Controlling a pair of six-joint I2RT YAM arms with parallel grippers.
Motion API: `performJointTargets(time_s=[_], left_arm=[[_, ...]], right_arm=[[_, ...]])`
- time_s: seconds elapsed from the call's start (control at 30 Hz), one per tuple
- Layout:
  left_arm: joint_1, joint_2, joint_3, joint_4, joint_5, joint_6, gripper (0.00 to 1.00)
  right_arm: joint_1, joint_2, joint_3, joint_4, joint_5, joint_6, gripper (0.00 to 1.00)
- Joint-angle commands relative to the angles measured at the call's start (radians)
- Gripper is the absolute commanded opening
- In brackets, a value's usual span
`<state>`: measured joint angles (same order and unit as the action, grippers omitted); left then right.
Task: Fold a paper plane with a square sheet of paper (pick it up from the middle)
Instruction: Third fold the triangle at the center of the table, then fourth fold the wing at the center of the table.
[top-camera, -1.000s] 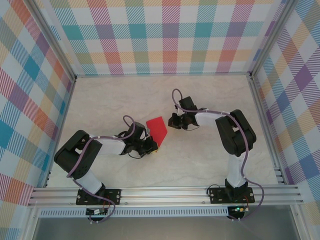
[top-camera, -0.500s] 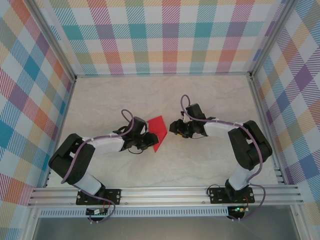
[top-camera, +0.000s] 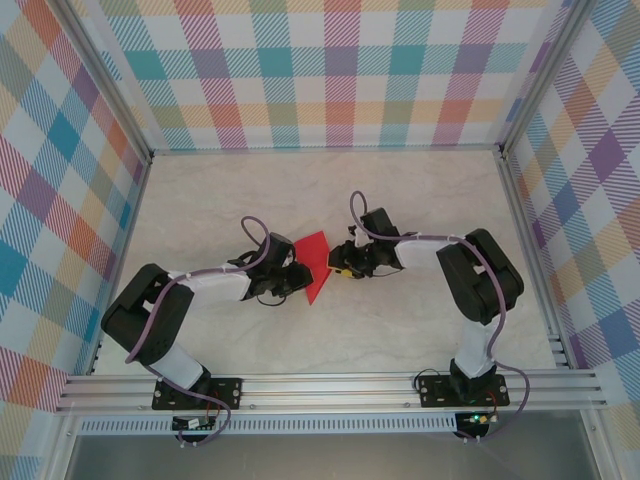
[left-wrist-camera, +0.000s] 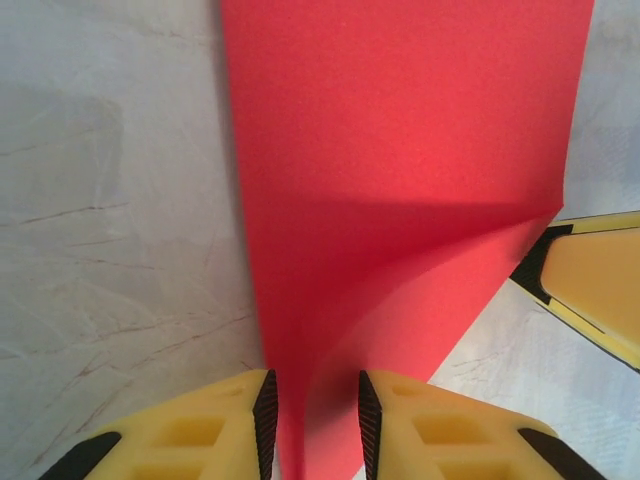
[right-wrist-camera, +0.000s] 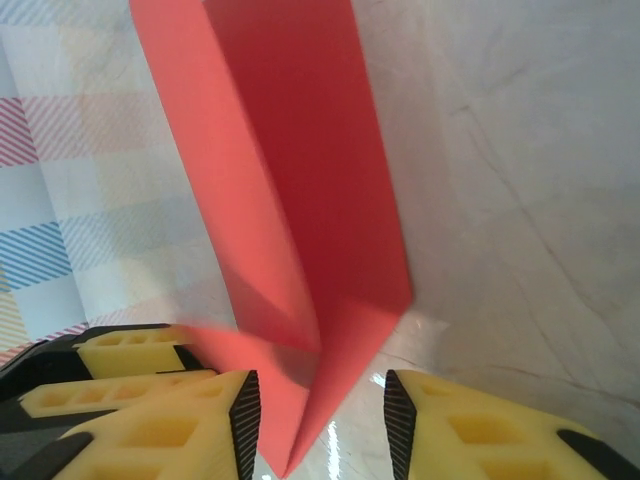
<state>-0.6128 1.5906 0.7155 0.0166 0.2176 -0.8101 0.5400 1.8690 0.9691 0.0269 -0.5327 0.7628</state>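
The square sheet of paper (top-camera: 314, 262) is bright red and folded into a long wedge whose point faces the near side; it lies mid-table between both arms. My left gripper (top-camera: 297, 281) is at its near-left edge. In the left wrist view the red paper (left-wrist-camera: 400, 150) runs down between the jaws of the left gripper (left-wrist-camera: 315, 400), which stand apart. My right gripper (top-camera: 340, 265) is at the sheet's right side. In the right wrist view the paper's pointed corner (right-wrist-camera: 300, 180) lies between the jaws of the right gripper (right-wrist-camera: 322, 400), nearer the left pad, with a clear gap on the right.
The pale marble table top (top-camera: 400, 330) is bare in front of and behind the paper. Checked walls and metal frame posts (top-camera: 120, 110) ring the workspace. The two grippers are a few centimetres apart; a right finger (left-wrist-camera: 600, 280) shows in the left wrist view.
Both grippers have opened from shut. The paper has settled lower and shows a sharper point. The right gripper swung out right, then came back to the paper's edge.
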Motion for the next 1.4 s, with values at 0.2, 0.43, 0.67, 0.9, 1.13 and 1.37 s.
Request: performJointTargets(time_s=[0.2, 0.43, 0.67, 0.9, 1.13, 1.37], left_arm=[[0.008, 0.022, 0.013, -0.020, -0.013, 0.024, 0.28], [0.013, 0.014, 0.009, -0.024, -0.016, 0.030, 0.28], [0.015, -0.013, 0.011, -0.040, -0.015, 0.047, 0.31], [0.015, -0.081, 0.022, -0.070, -0.023, 0.116, 0.44], [0.012, -0.151, 0.021, -0.078, -0.028, 0.195, 0.58], [0.012, -0.258, 0.008, -0.141, -0.107, 0.252, 0.67]], right_arm=[[0.022, 0.062, 0.064, 0.027, -0.079, -0.019, 0.32], [0.030, 0.094, 0.090, 0.024, -0.101, -0.025, 0.28], [0.031, 0.056, 0.051, 0.065, -0.051, 0.000, 0.06], [0.044, -0.124, -0.066, 0.077, 0.175, 0.103, 0.00], [0.104, -0.212, -0.099, -0.035, 0.378, 0.285, 0.00], [0.196, -0.250, 0.002, -0.147, 0.534, 0.322, 0.00]])
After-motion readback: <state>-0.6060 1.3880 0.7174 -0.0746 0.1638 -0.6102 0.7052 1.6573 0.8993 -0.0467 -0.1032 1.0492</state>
